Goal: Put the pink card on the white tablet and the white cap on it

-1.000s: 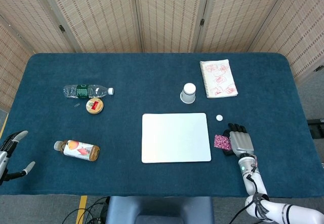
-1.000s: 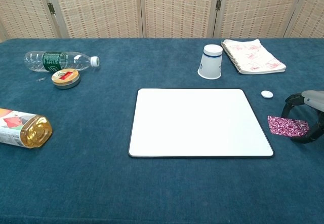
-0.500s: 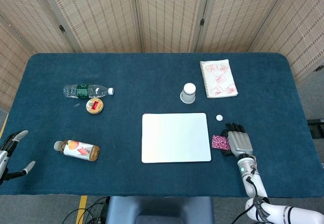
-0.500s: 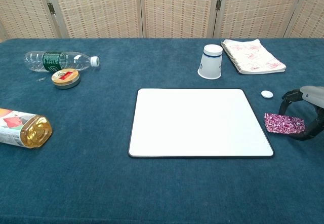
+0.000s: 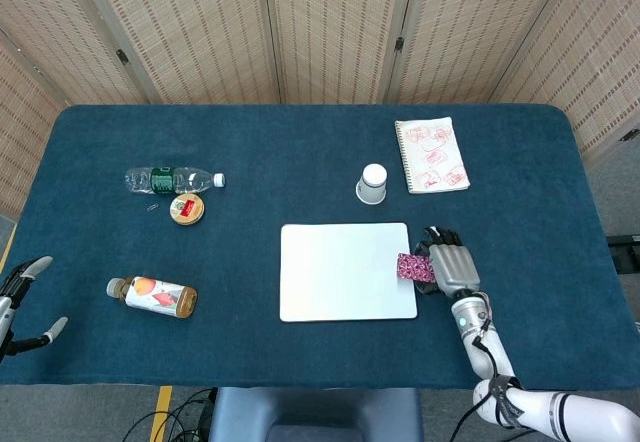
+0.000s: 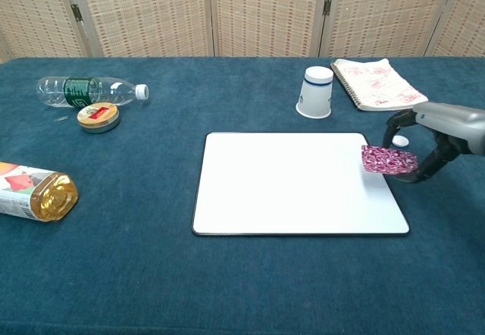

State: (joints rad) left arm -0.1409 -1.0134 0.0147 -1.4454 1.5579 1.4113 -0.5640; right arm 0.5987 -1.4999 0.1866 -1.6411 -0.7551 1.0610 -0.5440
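Pink card (image 6: 388, 160), patterned, in right hand (image 6: 436, 133)

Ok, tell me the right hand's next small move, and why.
Probably carry the pink card a little further left over the white tablet, then lower and release it. The right robot hand holds the card just over the tablet's right edge, not yet laid flat.
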